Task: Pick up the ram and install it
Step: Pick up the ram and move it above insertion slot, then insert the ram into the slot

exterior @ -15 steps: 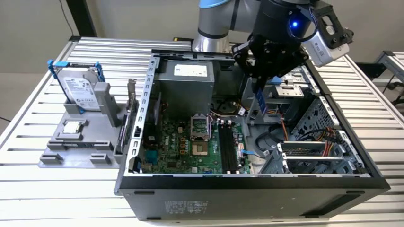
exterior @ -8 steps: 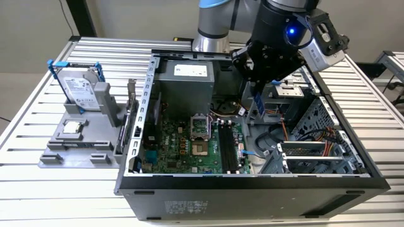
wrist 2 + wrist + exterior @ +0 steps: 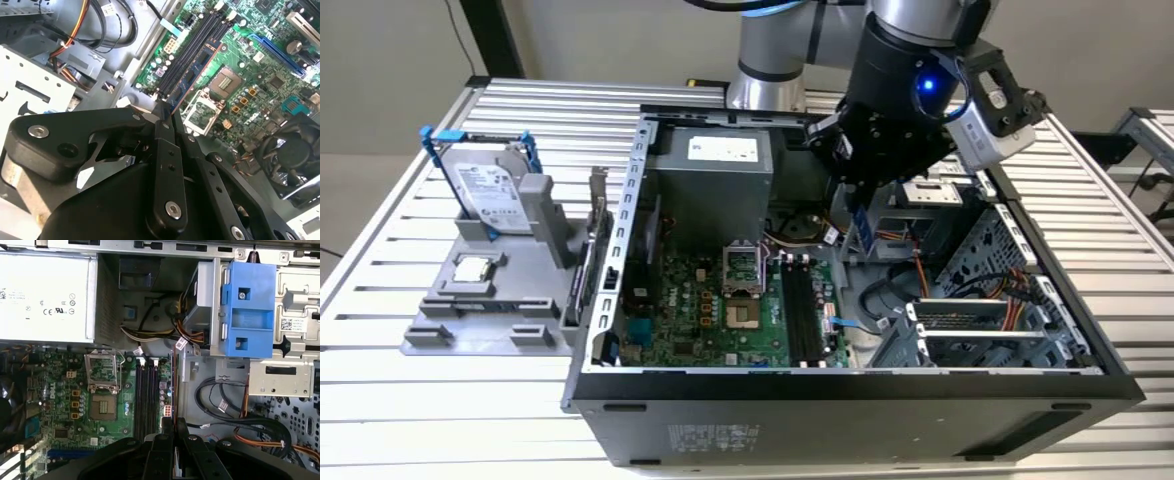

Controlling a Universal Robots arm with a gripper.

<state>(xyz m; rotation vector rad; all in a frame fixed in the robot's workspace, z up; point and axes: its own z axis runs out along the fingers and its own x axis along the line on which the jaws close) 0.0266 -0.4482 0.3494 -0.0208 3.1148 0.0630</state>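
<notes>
Your tool (image 3: 168,114) is clamped on the ram (image 3: 196,74), holding it edge-on. You see the ram above the motherboard (image 3: 60,405), near the black memory slots (image 3: 147,395), inside the open computer case (image 3: 854,400).

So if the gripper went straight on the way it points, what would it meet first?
Probably the case floor or the edge of the motherboard beside the memory slots, the ram held by the gripper touching first; exact depth and alignment are unclear.

In both wrist views, the fingers (image 3: 165,135) (image 3: 182,432) conceal the near end of the ram (image 3: 197,74) (image 3: 175,385), seen edge-on. In the exterior view, the arm (image 3: 781,50) is cut off by the top edge, and the gripper (image 3: 861,205) hides most of the ram.
</notes>
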